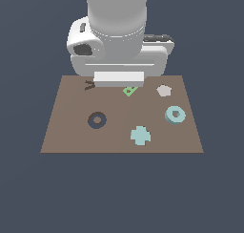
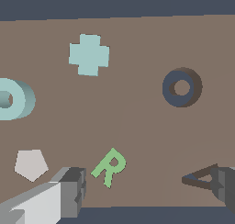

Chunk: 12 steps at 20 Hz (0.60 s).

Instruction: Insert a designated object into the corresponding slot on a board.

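Note:
The light teal ring (image 1: 175,115) lies flat on the brown board (image 1: 66,136), toward the exterior view's right; in the wrist view the ring (image 2: 11,99) is cut off by the frame edge. The slot (image 1: 97,120), a dark ring-shaped recess with a brown centre, is on the board's other side, and the wrist view shows this slot (image 2: 181,87) in full. My gripper (image 1: 119,79) hangs over the board's far edge, apart from both. In the wrist view the gripper (image 2: 149,191) is open, its fingers (image 2: 69,191) spread wide with nothing held.
On the board also lie a light teal cross (image 1: 140,135), a pale grey pentagon (image 1: 164,90), a green letter R (image 2: 109,167) and a dark V-shaped mark (image 2: 202,178). The R and the V mark sit under the gripper. Dark floor surrounds the board.

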### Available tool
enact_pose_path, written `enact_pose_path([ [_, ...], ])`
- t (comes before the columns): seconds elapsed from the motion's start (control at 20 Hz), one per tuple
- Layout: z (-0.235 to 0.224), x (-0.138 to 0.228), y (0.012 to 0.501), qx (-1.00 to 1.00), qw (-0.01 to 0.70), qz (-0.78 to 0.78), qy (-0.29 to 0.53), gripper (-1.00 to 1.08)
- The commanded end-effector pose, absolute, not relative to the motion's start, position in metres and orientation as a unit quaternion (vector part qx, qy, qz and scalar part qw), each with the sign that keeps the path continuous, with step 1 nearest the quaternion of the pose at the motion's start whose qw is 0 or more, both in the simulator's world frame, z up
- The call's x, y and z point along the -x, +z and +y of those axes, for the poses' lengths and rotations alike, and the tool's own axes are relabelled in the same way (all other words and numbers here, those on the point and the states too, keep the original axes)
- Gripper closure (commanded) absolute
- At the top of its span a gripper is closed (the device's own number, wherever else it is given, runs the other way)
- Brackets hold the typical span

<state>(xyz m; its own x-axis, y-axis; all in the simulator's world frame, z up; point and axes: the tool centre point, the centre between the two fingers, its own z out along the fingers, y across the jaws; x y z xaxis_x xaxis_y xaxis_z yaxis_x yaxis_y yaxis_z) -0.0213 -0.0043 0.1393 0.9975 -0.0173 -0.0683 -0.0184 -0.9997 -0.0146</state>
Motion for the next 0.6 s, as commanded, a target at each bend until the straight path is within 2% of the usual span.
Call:
enact_pose_path([
  [0.0, -0.004, 0.021, 0.139, 0.999, 0.008, 0.009, 0.034, -0.92],
  [0.3, 0.006, 0.015, 0.133, 0.999, 0.007, -0.01, 0.032, -0.92],
  [0.55, 0.033, 0.001, 0.118, 0.998, 0.007, -0.056, 0.027, -0.92],
])
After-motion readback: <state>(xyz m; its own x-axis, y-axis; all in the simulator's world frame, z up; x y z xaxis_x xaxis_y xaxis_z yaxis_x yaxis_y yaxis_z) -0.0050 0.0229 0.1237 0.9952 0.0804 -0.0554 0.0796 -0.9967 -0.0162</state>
